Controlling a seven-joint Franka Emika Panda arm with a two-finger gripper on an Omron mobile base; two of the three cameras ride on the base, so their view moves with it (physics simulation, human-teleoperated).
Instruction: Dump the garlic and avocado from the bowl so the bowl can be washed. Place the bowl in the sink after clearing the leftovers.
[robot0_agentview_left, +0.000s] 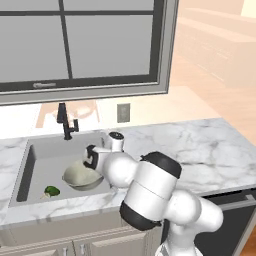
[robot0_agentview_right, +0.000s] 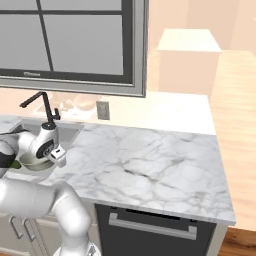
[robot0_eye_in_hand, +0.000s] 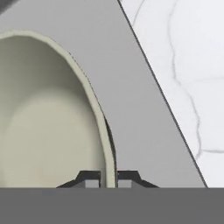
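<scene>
The pale grey-beige bowl (robot0_agentview_left: 80, 176) sits low inside the grey sink (robot0_agentview_left: 50, 152), near its right wall. In the hand view the inside of the bowl (robot0_eye_in_hand: 43, 122) looks empty. My gripper (robot0_eye_in_hand: 108, 179) is shut on the bowl's right rim, one fingertip inside and one outside, and the gripper (robot0_agentview_left: 90, 161) reaches down from the right. The dark green avocado (robot0_agentview_left: 51, 190) lies on the sink floor at the front left, apart from the bowl. A tiny whitish speck beside it may be the garlic (robot0_agentview_left: 44, 196). I cannot tell whether the bowl rests on the sink floor.
A black faucet (robot0_agentview_left: 65, 122) stands behind the sink, below the window. White marble counter (robot0_agentview_left: 200, 150) stretches to the right of the basin. An outlet plate (robot0_agentview_left: 123, 112) is on the back wall. A dark dishwasher front (robot0_agentview_right: 155, 225) sits under the counter.
</scene>
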